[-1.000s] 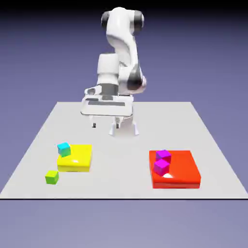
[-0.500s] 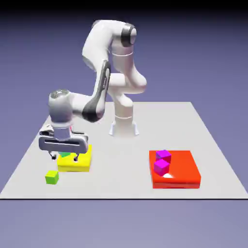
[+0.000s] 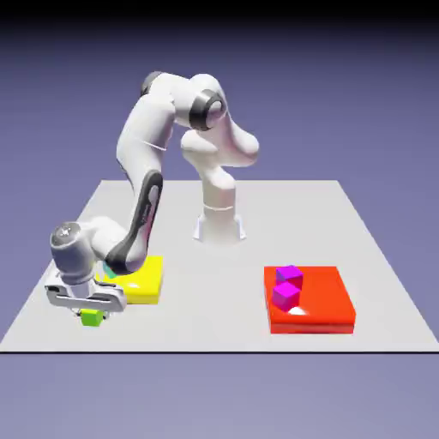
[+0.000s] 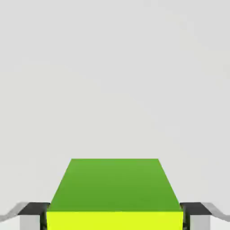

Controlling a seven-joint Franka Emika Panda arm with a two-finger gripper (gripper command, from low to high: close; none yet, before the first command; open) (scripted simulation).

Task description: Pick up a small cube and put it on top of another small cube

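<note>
A: What fills the bottom of the hand view?
B: A green cube [image 4: 115,193], pressed between the gripper's [image 4: 115,219] two fingertips [image 4: 32,216].
A: And behind it?
B: Plain pale surface [image 4: 115,72].

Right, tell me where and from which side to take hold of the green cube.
Grip the green cube across two opposite vertical side faces, coming straight down from above. It sits flat on the table with open surface around it, and its parallel flat sides suit two fingers. The end effector is already down over it, fingers against those two sides.
</note>
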